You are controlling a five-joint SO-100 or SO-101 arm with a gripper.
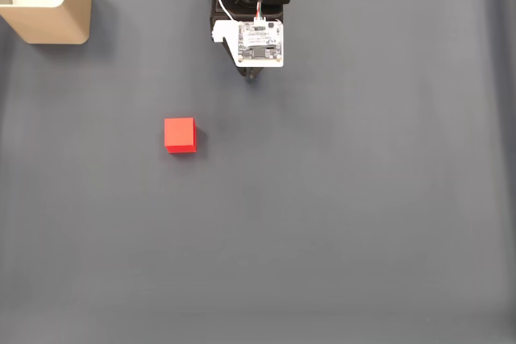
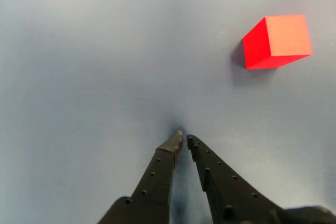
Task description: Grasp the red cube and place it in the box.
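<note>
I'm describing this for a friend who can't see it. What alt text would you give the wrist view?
Two black gripper fingers reach up from the bottom edge, tips nearly touching and holding nothing, over a plain grey-blue surface. A small red cube sits apart from them at the upper right, casting a soft shadow.

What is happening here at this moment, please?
A single robot arm sits at the top edge of a dark grey mat, with nothing in its grasp. Its end effector has its fingers nearly together and grips nothing. The red cube lies alone on the mat, apart from the arm; in the wrist view it is ahead and to the right of the fingertips. The box stands in the top left corner of the fixed view, well away from the cube.
</note>
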